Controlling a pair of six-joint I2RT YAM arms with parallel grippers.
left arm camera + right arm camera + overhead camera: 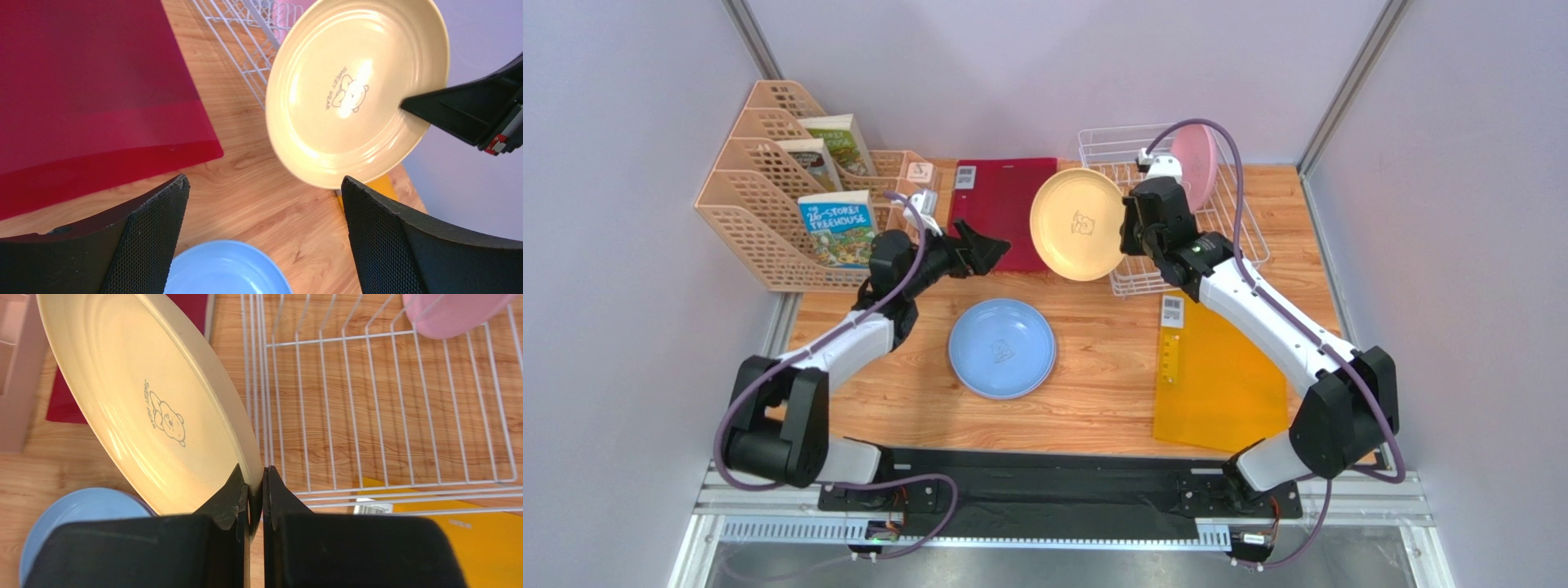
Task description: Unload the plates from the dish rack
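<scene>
Toward the near edge of the table (1100, 410), a blue plate (1001, 348) lies flat close to the middle. An orange-yellow sheet (1216, 392) lies flat to its right, toward the right edge.

Just beyond the blue plate, the left gripper (995, 254) hangs above the wood. Its jaws are spread wide with nothing between them, and it points toward the cream-yellow plate (1078, 224). That plate is off the table, tipped partway up, with its printed bear facing the left arm. The right gripper (253, 478) is clamped tight on its rim, on the side nearest the dish rack (1247, 239).

The rack sits at the far right corner of the table, and the pink plate (1195, 159) stands upright at its far end. A dark red mat (1008, 202) lies flat along the far edge, left of the rack. Peach lattice file holders (756, 208) holding books (836, 227) fill the far left corner.
</scene>
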